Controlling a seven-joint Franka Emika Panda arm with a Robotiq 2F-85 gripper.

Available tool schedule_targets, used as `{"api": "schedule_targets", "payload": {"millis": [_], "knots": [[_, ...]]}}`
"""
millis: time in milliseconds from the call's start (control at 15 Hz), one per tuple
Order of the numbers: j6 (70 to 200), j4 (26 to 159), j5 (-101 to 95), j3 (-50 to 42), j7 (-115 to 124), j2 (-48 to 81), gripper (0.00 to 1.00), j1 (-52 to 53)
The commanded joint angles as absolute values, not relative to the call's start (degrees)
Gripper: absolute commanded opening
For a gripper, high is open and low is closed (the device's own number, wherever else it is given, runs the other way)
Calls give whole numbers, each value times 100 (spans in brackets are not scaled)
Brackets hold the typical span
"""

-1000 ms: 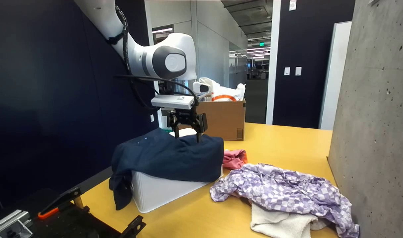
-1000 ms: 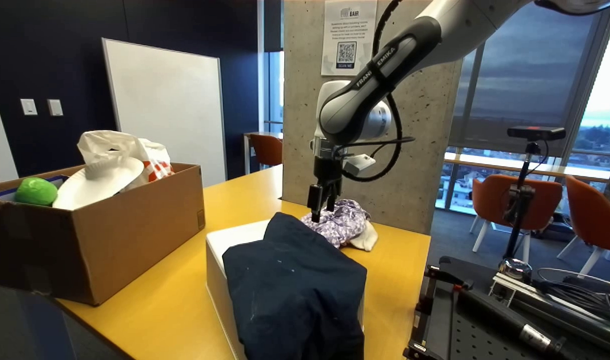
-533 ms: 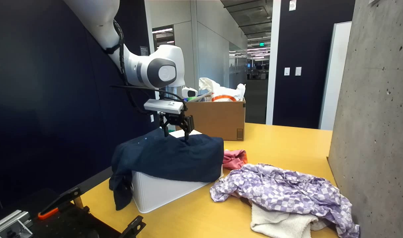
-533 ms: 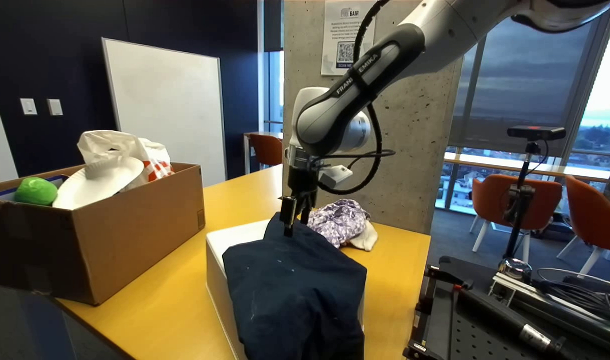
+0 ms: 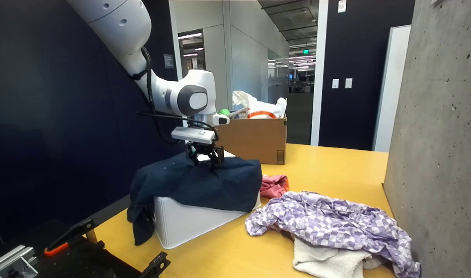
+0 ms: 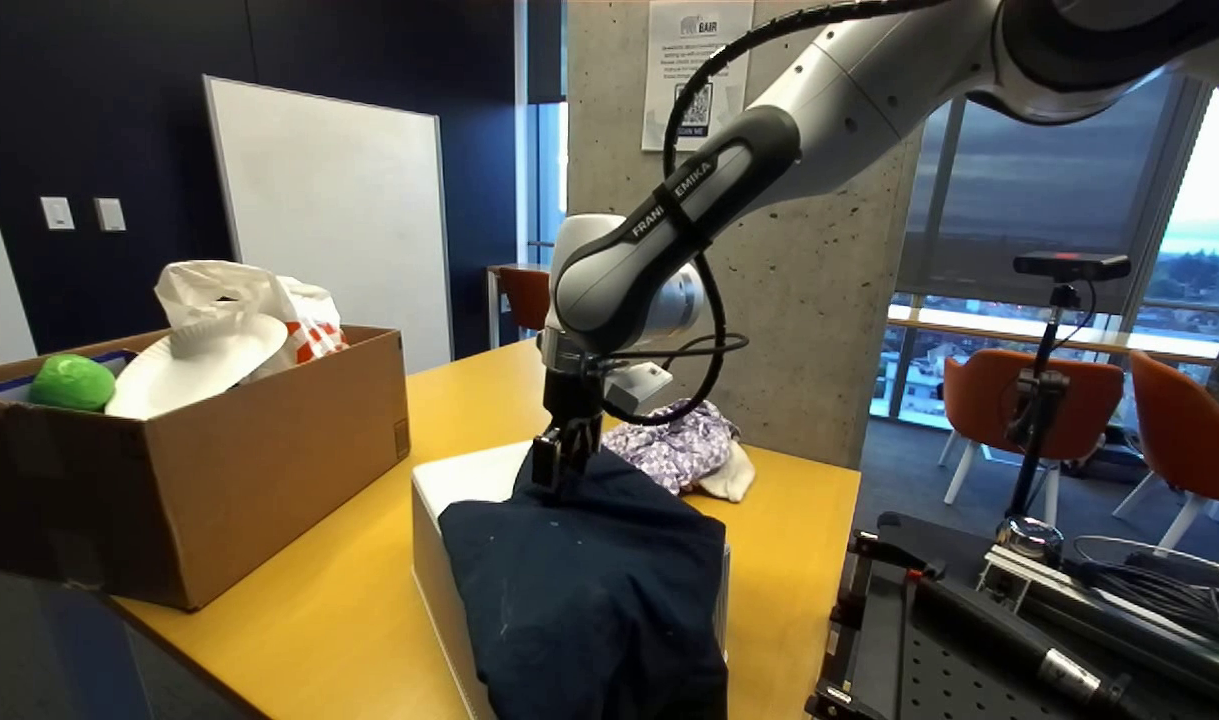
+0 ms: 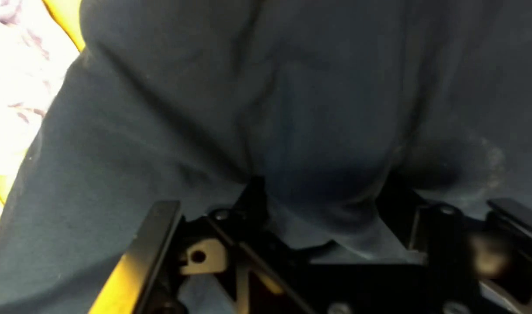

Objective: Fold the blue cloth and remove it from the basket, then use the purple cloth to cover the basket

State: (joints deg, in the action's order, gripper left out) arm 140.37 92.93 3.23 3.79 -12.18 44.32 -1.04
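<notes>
Two black fingers (image 7: 255, 203) on the gripper (image 5: 204, 165) are right in the blue cloth (image 6: 589, 590), set apart with a fair gap between them, and look, fabric puckers up in that gap; whether they have firm hold, I cannot tell. The blue cloth lies draped over the white basket (image 5: 192, 222), one end hanging down past a corner. Over on the yellow table (image 5: 324, 166), the purple cloth (image 5: 332, 220) sits crumpled near the basket, partly on top of a cream cloth (image 5: 328, 260).
</notes>
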Motion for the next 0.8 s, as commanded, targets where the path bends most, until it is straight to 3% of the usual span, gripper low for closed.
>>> {"api": "schedule_targets", "payload": {"millis": [0,333,733], "knots": [[13908,9168,268,473,-1242,4415,36,-130],[13754,9233,174,421,-990,4048,1,87],[13461,9204,-38,303,-589,2975,3,290]]}}
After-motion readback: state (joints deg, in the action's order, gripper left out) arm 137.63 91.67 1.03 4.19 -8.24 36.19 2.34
